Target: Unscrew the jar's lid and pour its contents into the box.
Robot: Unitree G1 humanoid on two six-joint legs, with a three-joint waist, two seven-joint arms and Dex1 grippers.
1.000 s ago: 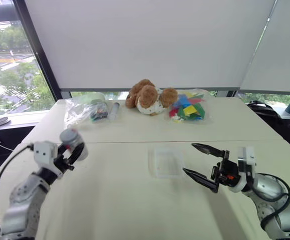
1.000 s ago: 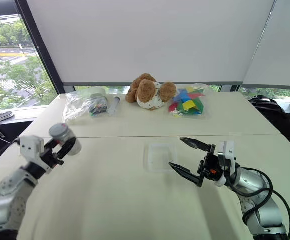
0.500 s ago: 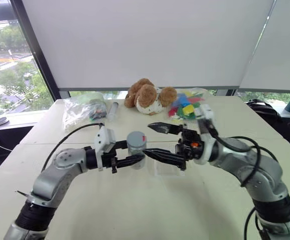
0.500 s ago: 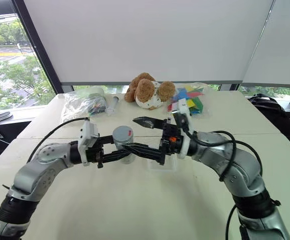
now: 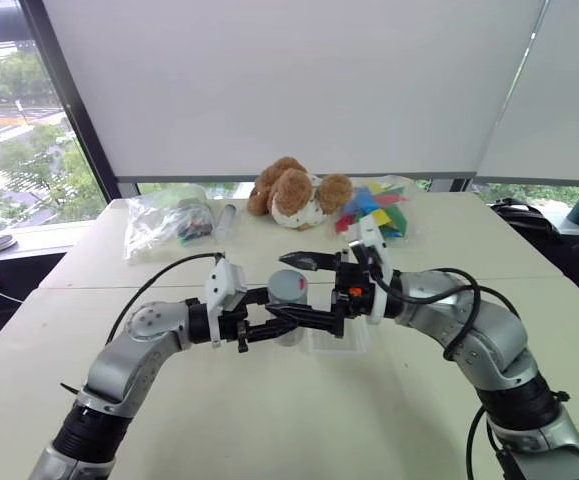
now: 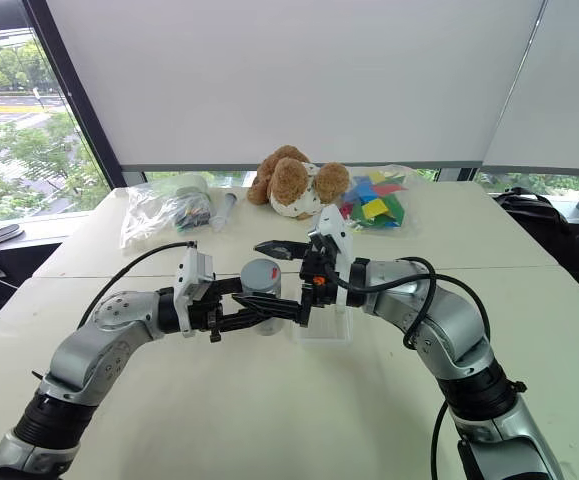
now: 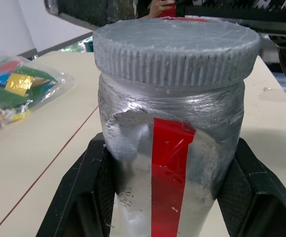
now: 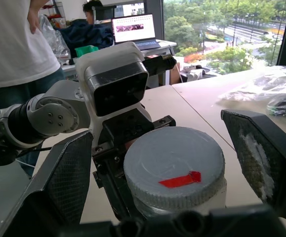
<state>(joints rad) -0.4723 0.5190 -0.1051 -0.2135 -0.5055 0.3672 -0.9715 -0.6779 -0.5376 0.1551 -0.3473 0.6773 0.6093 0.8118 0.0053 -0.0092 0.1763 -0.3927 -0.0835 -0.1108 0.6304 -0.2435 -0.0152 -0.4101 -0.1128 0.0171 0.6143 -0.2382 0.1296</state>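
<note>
Just left of the box (image 5: 337, 335), above the table (image 5: 269, 420), the jar (image 5: 288, 297) stands upright, clamped by its body in the left gripper (image 5: 269, 325), lid (image 8: 175, 170) still on. From the box's side the right gripper (image 5: 299, 290) reaches in, jaws spread wide, one finger on either side of the lid without touching it.

Silver-grey jar (image 7: 172, 163) with red stripe, matching lid (image 8: 175, 170); brown teddy bear (image 5: 294, 192).
</note>
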